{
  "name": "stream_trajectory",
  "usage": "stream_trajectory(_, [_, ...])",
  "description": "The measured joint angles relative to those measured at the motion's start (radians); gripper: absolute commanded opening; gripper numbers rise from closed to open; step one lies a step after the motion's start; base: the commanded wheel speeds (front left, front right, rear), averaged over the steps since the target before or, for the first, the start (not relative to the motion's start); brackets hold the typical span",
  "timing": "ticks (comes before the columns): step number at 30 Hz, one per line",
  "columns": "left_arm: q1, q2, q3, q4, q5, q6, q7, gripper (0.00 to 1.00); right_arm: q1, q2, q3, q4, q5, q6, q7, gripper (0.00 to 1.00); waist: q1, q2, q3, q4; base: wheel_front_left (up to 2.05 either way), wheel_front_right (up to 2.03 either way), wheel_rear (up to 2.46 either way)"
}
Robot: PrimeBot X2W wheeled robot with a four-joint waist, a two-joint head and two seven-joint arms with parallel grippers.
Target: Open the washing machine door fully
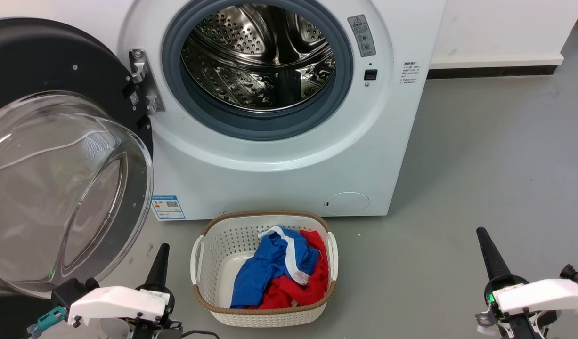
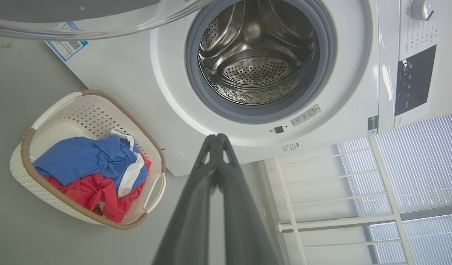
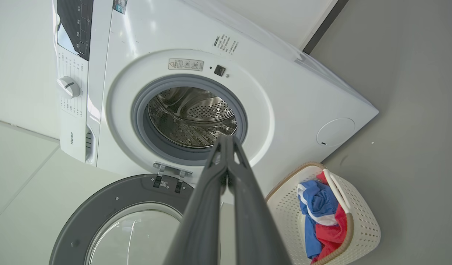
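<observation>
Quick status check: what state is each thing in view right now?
washing machine door: wide open
steel drum: empty
round white flap: closed
laundry basket: holds blue, red and white clothes
left end effector: shut, holding nothing
right end effector: shut, holding nothing

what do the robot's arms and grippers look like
The left gripper and right gripper each have long, dark, tapering fingers on a black base under a white wrist shell. A green light glows by the right one; a teal connector sits at the left wrist.
</observation>
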Motion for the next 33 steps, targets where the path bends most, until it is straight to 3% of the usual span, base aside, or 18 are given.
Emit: stream_trajectory(33, [-0.023, -0.045, 0.094, -0.003, -0.238, -0.069, 0.069, 0.00, -0.030, 0.001, -0.024, 0.009, 0.315, 0.000, 0.041, 0.00, 0.0000, 0.0000, 0.019, 0.019, 0.00, 0.00, 0.00])
